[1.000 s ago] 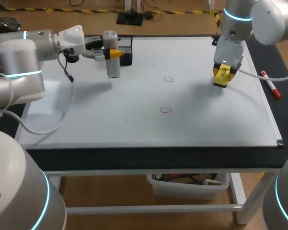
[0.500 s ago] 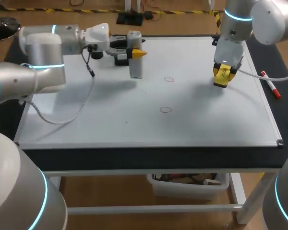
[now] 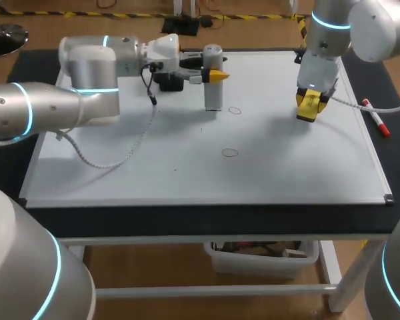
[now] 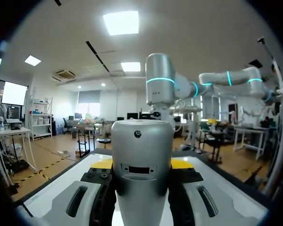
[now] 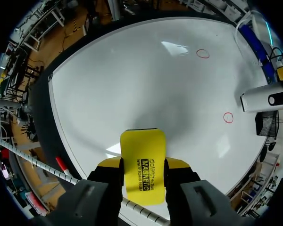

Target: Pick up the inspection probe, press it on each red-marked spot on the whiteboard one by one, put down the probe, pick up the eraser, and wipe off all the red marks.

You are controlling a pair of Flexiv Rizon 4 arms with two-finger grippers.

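The big whiteboard fills most of the table, lying flat so both arms can reach down to it.

My left arm comes in from the upper left of the head view and stretches sideways to the upper middle. Its left gripper is squeezed tight on the inspection probe, one finger on each side. It holds the grey probe standing straight up, with the bottom end pointing at the board, ready to press down. The bottom end is just beside the upper red mark, not on it. I cannot tell if it touches the board.

My right arm hangs down in the upper right. Its right gripper grips the yellow eraser between its fingers, flat side toward the board. I think it waits off to the side so it does not get in the probe's way.

A red pen lies past the board's right edge.

The lower red mark sits near the middle of the picture. Both rings look whole, so no wiping is done yet.
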